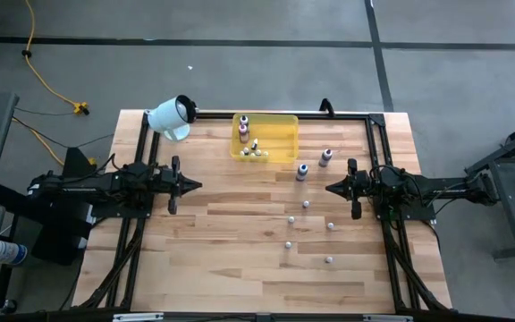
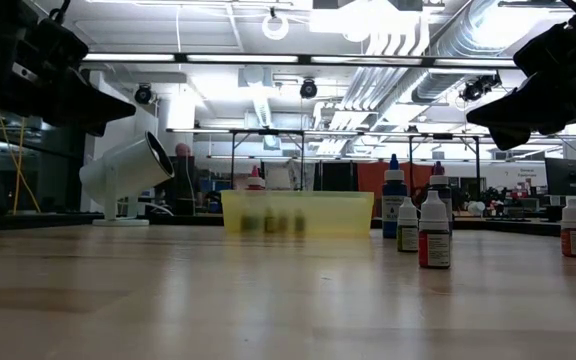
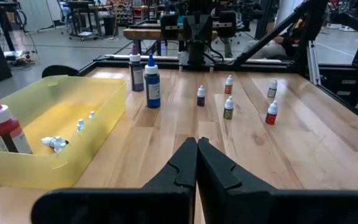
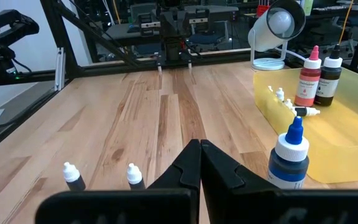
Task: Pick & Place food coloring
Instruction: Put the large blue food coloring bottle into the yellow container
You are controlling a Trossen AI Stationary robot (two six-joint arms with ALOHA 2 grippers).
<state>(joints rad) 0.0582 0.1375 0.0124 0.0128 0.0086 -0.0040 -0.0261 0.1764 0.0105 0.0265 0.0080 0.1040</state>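
Although the high view takes in the whole table, its smallest bottles show only as pale dots. Left gripper sits at 9 o'clock, right gripper at 3 o'clock; both hang clear of the food coloring, fingers together. A yellow tray lies at 12 o'clock holding two taller bottles and several small ones. Two taller bottles stand just outside it toward 2 o'clock; five small droppers are scattered from centre toward 5 o'clock. A white cylinder lies at 11 o'clock.

Low view: tray contents are dim shapes behind the translucent wall; their labels cannot be read. Three droppers stand to the right, one near the edge. Both arms are cropped at the upper corners.

Left wrist view: closed fingers point across bare wood; the tray's near end runs out of view, a red-bodied bottle inside.

Right wrist view: a blue-capped bottle stands close beside the pressed-together fingers, its base hidden; two droppers are partly hidden too.
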